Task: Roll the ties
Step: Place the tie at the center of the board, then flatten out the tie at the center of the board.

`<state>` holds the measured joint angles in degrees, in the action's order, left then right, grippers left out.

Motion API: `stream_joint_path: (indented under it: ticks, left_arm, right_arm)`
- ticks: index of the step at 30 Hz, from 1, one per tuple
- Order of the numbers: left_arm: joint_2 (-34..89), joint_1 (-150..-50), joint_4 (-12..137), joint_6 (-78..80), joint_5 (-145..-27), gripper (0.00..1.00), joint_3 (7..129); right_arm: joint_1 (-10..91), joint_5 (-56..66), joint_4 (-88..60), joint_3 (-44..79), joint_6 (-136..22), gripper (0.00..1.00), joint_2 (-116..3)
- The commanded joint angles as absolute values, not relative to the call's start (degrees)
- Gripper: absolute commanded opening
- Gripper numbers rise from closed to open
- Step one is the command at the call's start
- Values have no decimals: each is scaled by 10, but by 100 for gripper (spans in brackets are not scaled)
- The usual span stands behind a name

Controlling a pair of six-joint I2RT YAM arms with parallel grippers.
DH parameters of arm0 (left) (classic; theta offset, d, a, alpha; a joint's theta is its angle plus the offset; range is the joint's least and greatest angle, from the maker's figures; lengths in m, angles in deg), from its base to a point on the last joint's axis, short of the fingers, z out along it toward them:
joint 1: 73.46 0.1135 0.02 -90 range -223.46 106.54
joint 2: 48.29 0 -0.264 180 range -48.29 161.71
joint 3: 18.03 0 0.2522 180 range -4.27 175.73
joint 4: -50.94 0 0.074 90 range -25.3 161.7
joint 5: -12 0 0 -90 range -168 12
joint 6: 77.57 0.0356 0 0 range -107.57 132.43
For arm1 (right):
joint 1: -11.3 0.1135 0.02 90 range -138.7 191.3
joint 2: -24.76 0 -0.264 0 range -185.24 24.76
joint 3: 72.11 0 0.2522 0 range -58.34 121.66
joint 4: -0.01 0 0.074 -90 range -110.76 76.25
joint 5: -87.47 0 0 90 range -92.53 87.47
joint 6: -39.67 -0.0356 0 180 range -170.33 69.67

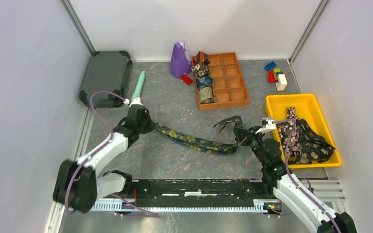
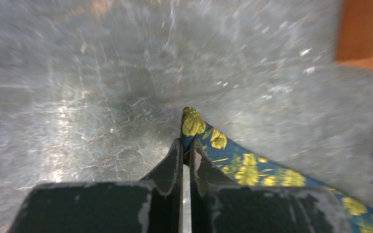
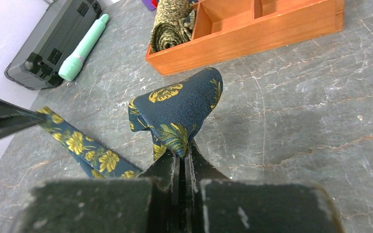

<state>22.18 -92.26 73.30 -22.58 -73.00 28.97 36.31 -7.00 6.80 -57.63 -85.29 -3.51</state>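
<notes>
A navy tie with gold flowers (image 1: 194, 141) lies stretched across the middle of the table. My left gripper (image 1: 151, 125) is shut on its narrow left end (image 2: 194, 125). At the other side my right gripper (image 1: 240, 136) is shut on the wide end (image 3: 182, 109), which stands folded up above the table. Four rolled ties (image 1: 203, 80) sit in the left column of the orange compartment tray (image 1: 233, 82). More loose dark ties (image 1: 306, 138) lie heaped in the yellow bin (image 1: 277, 104).
A mint-green stick (image 1: 139, 85) and a dark grey case (image 1: 106, 76) lie at the back left. A purple object (image 1: 178, 60) stands beside the tray. Coloured toy blocks (image 1: 276, 75) sit at the back right. White walls enclose the table.
</notes>
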Motion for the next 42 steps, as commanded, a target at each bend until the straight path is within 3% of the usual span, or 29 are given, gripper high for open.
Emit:
stream_joint_path:
  ticks: [1, 5, 8, 13, 16, 22, 25, 31, 36, 42]
  left_arm:
    - [64, -920, 781, -231, -637, 2, 284]
    - [-59, -920, 835, -280, -536, 2, 245]
    - [-134, -920, 868, -317, -501, 2, 198]
    - [-191, -920, 915, -364, -489, 2, 154]
    - [-201, -920, 927, -378, -491, 2, 147]
    - [-233, -920, 933, -367, -483, 3, 141]
    - [-253, -920, 923, -361, -488, 4, 132]
    - [-247, -920, 891, -354, -498, 5, 112]
    - [-231, -920, 891, -354, -487, 5, 116]
    - [-241, -920, 888, -349, -482, 5, 112]
  right_arm:
    - [365, -50, 209, -605, -826, 0, -83]
    - [364, -46, 363, -636, -834, 0, -153]
    - [365, -46, 396, -655, -855, 1, -208]
    - [365, -11, 352, -659, -891, 48, -257]
    - [365, -16, 294, -652, -892, 58, -230]
    - [365, -68, 146, -612, -824, 57, -94]
    - [366, -61, 38, -526, -730, 57, -86]
    - [390, -61, -107, -374, -585, 62, -169]
    - [479, -128, -120, -309, -518, 64, -242]
    - [585, -228, -173, -199, -418, 63, -413]
